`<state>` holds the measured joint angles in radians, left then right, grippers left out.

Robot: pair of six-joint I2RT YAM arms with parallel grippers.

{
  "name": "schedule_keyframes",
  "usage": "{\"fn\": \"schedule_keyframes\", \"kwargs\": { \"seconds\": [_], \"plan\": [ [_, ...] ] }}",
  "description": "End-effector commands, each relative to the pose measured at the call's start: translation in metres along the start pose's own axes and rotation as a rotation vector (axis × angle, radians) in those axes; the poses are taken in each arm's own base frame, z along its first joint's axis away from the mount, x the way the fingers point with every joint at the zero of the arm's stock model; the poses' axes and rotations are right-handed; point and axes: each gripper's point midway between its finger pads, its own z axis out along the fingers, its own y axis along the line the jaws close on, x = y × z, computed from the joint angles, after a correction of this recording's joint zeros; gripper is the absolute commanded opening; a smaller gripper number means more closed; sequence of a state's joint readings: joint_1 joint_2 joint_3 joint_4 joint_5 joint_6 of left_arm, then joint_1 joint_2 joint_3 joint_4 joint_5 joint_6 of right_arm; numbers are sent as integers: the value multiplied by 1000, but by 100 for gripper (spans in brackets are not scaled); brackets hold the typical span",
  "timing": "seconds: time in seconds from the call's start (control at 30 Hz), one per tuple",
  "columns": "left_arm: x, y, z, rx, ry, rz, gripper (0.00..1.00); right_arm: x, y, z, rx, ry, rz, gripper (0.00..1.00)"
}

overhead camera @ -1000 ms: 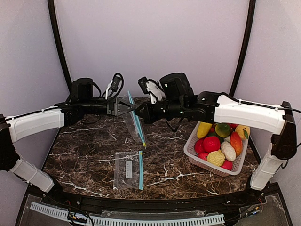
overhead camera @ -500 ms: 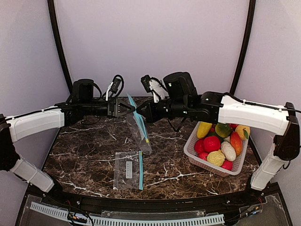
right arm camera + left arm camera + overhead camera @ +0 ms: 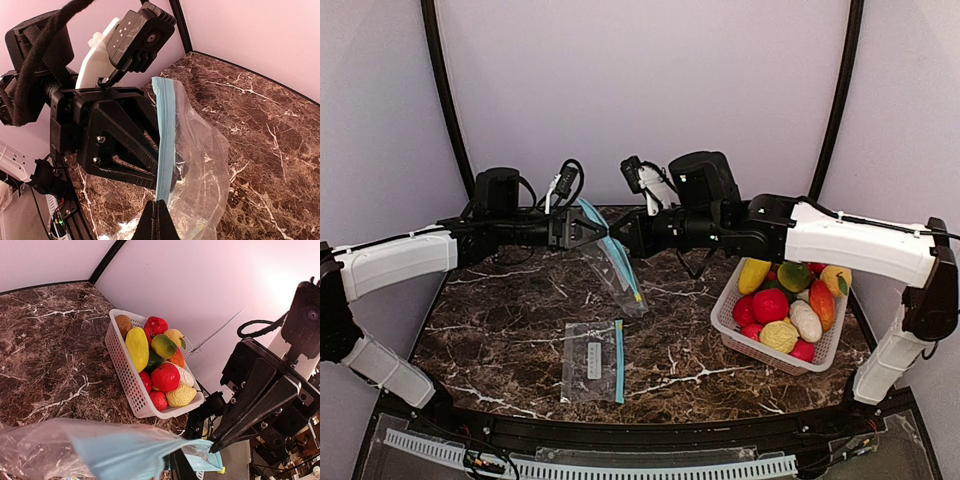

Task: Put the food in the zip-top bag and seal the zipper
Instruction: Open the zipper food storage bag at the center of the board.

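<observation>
Blue-zippered zip-top bag hangs aloft; right gripper pinches its top edge and left gripper is closing on it.

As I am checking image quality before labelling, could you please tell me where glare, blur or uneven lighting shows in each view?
Top external: even, soft light, everything sharp. Left wrist: the wall is blown out at upper right; the near zip-top bag is soft, the basket sharp. Right wrist: the bag is crisp, with no strong glare.
</observation>
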<state>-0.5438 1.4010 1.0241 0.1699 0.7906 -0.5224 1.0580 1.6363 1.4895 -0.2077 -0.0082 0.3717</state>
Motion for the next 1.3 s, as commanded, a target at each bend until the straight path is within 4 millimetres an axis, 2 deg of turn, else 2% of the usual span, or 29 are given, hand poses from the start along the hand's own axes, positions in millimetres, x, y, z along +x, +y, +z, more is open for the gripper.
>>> {"fn": "schedule_keyframes", "kwargs": {
  "seconds": [0.0,0.13,0.43,0.63,0.8,0.93,0.97,1.1,1.27],
  "plan": [
    [0,-5,-1,21,-5,17,10,-3,-5,6,49,-17,-6,0],
    [-1,-6,-2,18,-9,19,1,-1,-9,7,71,-7,-8,0],
    [-10,-12,-13,-51,-1,24,1,-9,-20,-10,158,11,-22,0],
    [17,-11,-15,-102,84,-77,1,3,-27,-19,201,49,-27,0],
    [47,-24,-4,-150,153,-85,1,23,-25,-21,207,111,-28,0],
    [60,-32,2,-161,160,-99,1,41,-19,-26,193,142,-7,0],
    [60,-35,4,-150,153,-107,1,46,-19,-27,191,149,-5,1],
    [59,-48,11,-116,141,-109,1,65,-14,-30,167,179,11,16],
    [57,-49,15,-113,133,-115,1,73,-7,-35,139,173,32,31]
  ]
}}
